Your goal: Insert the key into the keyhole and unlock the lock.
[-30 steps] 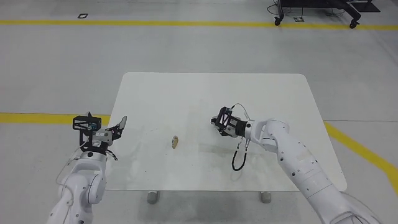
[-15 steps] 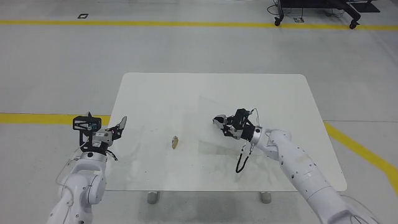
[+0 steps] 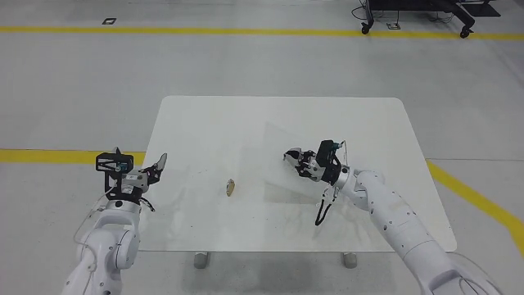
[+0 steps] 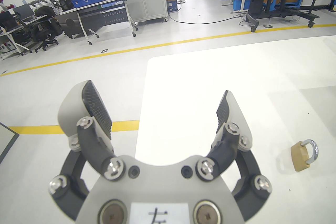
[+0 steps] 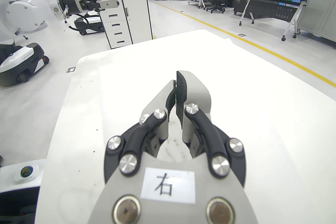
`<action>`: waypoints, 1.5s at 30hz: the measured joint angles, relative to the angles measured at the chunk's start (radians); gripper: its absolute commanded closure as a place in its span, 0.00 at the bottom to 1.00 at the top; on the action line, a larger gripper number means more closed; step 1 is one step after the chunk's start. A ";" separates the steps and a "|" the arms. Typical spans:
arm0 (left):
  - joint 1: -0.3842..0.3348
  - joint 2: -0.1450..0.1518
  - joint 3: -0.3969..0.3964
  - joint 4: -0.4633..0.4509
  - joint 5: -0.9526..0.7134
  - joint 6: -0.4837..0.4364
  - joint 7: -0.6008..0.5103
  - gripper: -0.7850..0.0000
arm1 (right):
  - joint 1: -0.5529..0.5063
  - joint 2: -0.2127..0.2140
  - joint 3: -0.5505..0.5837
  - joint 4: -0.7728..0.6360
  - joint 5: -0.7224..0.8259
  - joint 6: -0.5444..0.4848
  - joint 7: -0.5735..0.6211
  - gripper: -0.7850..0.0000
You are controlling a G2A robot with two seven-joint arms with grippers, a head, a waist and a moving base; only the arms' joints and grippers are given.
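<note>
A brass padlock [image 3: 231,186] with a silver shackle lies flat on the white table [image 3: 327,115], near the front and left of centre. In the left wrist view the padlock [image 4: 304,155] lies off to one side of my left gripper [image 4: 157,99]. That gripper [image 3: 160,164] hangs open at the table's left edge, nothing between its fingers. My right gripper [image 3: 291,157] hovers over the table's middle, right of the padlock. Its pads [image 5: 181,88] are pressed together in the right wrist view, and I cannot make out a key between them.
A black cable [image 3: 323,209] loops down from the right forearm over the table's front part. The table's front edge [image 3: 270,250] runs some way in front of the padlock. Bare white tabletop [image 5: 249,78] stretches ahead of the right gripper.
The right wrist has turned and the forearm has swung to the right, while the shut fingertips stayed over nearly the same spot. The left arm and the padlock have not moved.
</note>
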 measured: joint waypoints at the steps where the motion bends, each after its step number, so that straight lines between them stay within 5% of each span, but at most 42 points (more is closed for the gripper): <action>1: -0.003 -0.001 -0.001 -0.011 -0.030 -0.023 -0.001 0.00 | 0.000 0.000 0.000 0.000 0.000 0.000 0.000 1.00; 7: -0.105 0.001 0.039 -0.066 -0.187 -0.238 -0.124 0.00 | 0.000 0.000 0.000 0.000 0.000 0.000 0.000 1.00; 13: -0.372 -0.011 0.221 0.038 -0.369 -0.409 -0.435 0.00 | 0.000 0.000 0.000 0.000 0.000 0.000 0.000 1.00; 18: -0.593 -0.039 0.390 0.200 -0.406 -0.390 -0.568 0.00 | 0.000 0.000 0.000 0.000 0.000 0.000 0.000 1.00; 25: -0.794 -0.095 0.629 0.415 -0.331 -0.338 -0.595 0.00 | 0.000 0.000 0.000 0.000 0.000 0.000 0.000 1.00; 37: -0.931 -0.168 0.828 0.670 -0.201 -0.251 -0.544 0.00 | 0.000 0.000 0.000 0.000 0.000 0.000 0.000 1.00; 45: -0.974 -0.209 0.877 0.790 -0.211 -0.240 -0.495 0.00 | 0.000 0.000 0.000 0.000 0.000 0.000 0.000 1.00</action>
